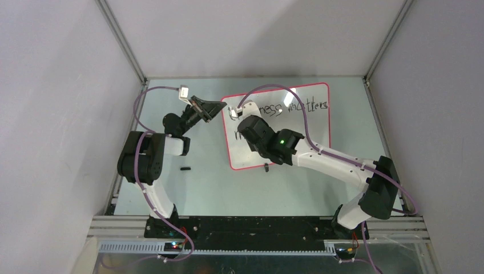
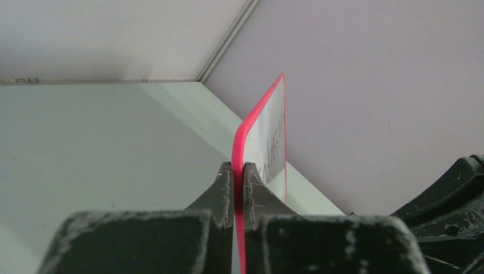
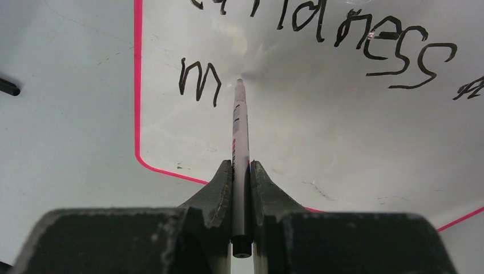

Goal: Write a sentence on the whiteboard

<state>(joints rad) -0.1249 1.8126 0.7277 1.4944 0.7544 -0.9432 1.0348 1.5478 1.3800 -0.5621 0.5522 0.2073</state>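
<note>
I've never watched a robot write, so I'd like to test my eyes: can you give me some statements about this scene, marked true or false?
1. The right pincer is shut on a marker. True.
2. The left pincer hangs open in the air. False: it is shut on the whiteboard rim.
3. The sentence is written in red. False: its letters are black; only the board's rim is red-pink.
4. The second line shows only an "m". True.
</note>
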